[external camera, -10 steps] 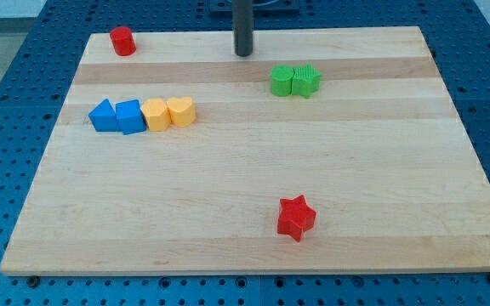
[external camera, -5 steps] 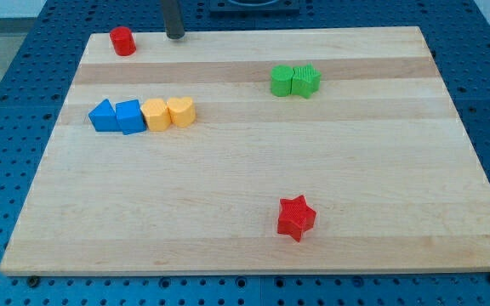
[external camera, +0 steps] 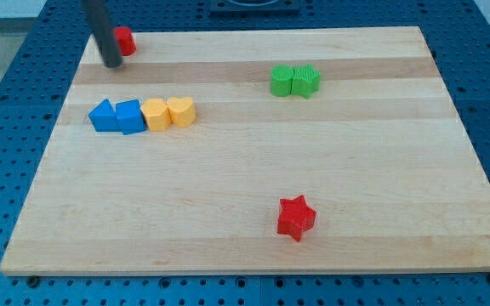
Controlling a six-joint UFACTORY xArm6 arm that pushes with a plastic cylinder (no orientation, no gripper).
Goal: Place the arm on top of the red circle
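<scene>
My tip (external camera: 111, 63) on the table (external camera: 245, 212), top-left corner. Red circle (external camera: 126, 40) just to the tip's right and above; rod overlaps its left edge, contact possible but unclear. No jaws on this tool, a plain rod holding nothing. Blue, yellow row below; green pair, red star well apart.

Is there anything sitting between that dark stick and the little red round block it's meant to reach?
Nothing visible does. My tip sits just to the view's left of and slightly below the red circle, with the rod overlapping its left edge in this view. The other blocks lie further down the board, out of the way.
</scene>
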